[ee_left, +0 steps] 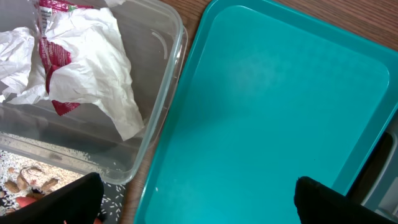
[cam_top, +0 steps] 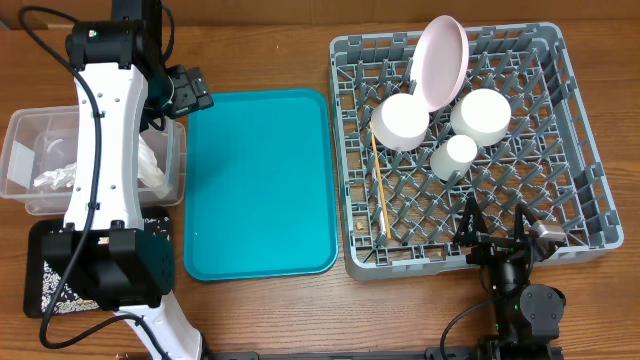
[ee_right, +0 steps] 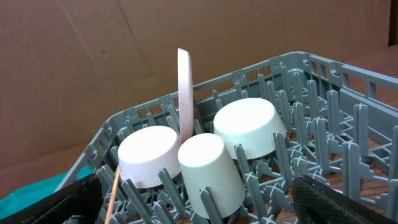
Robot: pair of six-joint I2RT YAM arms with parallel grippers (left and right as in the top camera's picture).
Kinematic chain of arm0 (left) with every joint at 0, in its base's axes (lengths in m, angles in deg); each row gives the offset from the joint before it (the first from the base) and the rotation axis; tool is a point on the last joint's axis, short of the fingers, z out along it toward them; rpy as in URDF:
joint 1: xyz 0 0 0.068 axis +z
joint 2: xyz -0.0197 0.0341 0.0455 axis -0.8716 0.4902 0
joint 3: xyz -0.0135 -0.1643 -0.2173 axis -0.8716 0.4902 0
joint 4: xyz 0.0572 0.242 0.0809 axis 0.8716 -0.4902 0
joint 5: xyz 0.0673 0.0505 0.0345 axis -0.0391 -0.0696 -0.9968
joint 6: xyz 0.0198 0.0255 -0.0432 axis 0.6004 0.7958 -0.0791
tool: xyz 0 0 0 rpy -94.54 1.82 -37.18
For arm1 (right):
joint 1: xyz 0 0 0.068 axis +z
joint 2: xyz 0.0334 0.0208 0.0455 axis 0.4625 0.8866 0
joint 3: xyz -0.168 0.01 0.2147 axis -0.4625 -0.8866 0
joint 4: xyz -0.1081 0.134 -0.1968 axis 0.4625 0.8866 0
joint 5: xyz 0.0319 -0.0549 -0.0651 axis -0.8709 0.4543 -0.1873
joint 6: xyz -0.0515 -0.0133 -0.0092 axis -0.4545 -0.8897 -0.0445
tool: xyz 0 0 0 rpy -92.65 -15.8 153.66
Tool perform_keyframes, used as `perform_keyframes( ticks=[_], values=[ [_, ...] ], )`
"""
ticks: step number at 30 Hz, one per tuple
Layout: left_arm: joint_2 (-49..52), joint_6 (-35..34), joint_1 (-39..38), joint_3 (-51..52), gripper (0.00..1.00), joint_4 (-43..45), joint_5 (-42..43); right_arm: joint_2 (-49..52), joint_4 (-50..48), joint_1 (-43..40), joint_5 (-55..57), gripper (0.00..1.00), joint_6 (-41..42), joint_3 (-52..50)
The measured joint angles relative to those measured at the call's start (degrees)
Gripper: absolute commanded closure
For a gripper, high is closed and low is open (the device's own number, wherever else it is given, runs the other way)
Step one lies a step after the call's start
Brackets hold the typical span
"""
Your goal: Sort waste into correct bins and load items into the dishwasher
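On your worktop (cam_top: 270, 40) the biggest thing is the grey dish rack (cam_top: 585, 130) at the right, with the teal tray (cam_top: 260, 180) just beside it in the middle. At the left stand the clear tub (cam_top: 20, 135) and, nearer you, the black tray (cam_top: 40, 295).

Your left gripper (ee_left: 199, 205) hangs over the tub's edge and the teal tray's rim, jaws wide apart, holding nothing. Your right gripper (ee_right: 199, 202) sits at the rack's near wall, jaws also spread wide and empty.

In the rack a pink plate (cam_top: 442, 58) stands on edge at the far side. Two white bowls (cam_top: 402, 122) (cam_top: 481, 113) lie upside down in front of it, and a small white cup (cam_top: 460, 152) sits upside down between them. A chopstick (cam_top: 379, 190) lies along the rack's left side.

Crumpled white paper (ee_left: 93, 68) and a red-and-white wrapper (ee_left: 55, 53) lie in the tub; the wrapper's print is too small to read. Beige scraps and rice grains (ee_left: 25, 177) lie on the black tray.
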Motion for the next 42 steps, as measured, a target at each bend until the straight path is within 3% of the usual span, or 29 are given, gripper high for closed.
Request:
perform_keyframes(
  ticks=[14, 21, 23, 38, 41, 42],
  values=[
    [-1.73, 0.00, -0.24, 0.04, 0.00, 0.04, 0.42, 0.00, 0.04, -0.02, -0.02, 0.00, -0.04, 0.00],
    [-17.75, -0.02, -1.14, 1.70, 0.00, 0.85, 2.91, 0.00, 0.02, -0.02, 0.00, 0.00, -0.04, 0.00],
    [-21.77, 0.00, -1.14, 6.12, 0.00, 4.81, 4.00, 0.00, -0.04, -0.02, -0.02, 0.00, -0.07, 0.00],
    [-53.77, -0.02, -1.16, 72.30, 0.00, 52.70, 7.65, -0.11, 0.02, 0.00, 0.00, 0.00, -0.04, 0.00],
    [-58.45, -0.04, -1.16, 84.74, 0.00, 66.27, 7.80, -0.09, 0.09, 0.00, 0.00, 0.00, -0.07, 0.00],
    [-58.84, -0.04, -1.16, 85.61, 0.00, 66.75, 7.87, -0.11, 0.09, -0.02, -0.02, 0.00, -0.04, 0.00]
  ],
)
